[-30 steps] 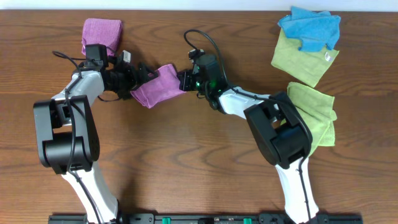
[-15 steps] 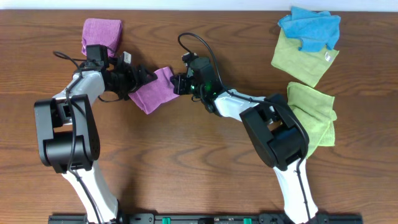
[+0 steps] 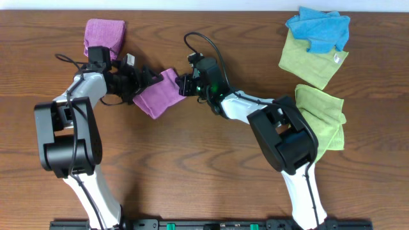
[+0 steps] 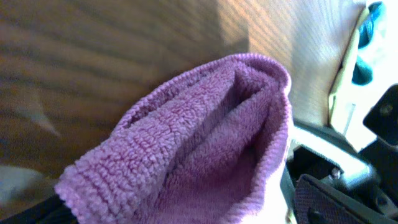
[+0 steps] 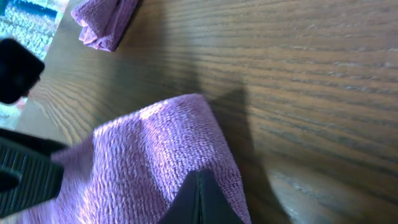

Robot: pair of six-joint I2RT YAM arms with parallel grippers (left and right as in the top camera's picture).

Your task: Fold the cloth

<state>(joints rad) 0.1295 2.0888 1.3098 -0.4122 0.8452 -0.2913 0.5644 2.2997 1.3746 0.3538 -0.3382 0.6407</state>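
Purple cloth (image 3: 160, 96), of fleecy looped pile, doubled into a rough diamond on the grained wooden table (image 3: 192, 166), toward 11 o'clock of the table's middle. Left gripper (image 3: 146, 79) grasping the cloth's 10 o'clock edge; right gripper (image 3: 183, 85) pinched tight on its 2 o'clock corner, dark fingertips (image 5: 199, 199) meeting in a wedge. A second purple cloth (image 3: 104, 35), folded square, lies at 10 o'clock; green cloths (image 3: 312, 61) and a crumpled blue cloth (image 3: 319, 29) at 2 o'clock
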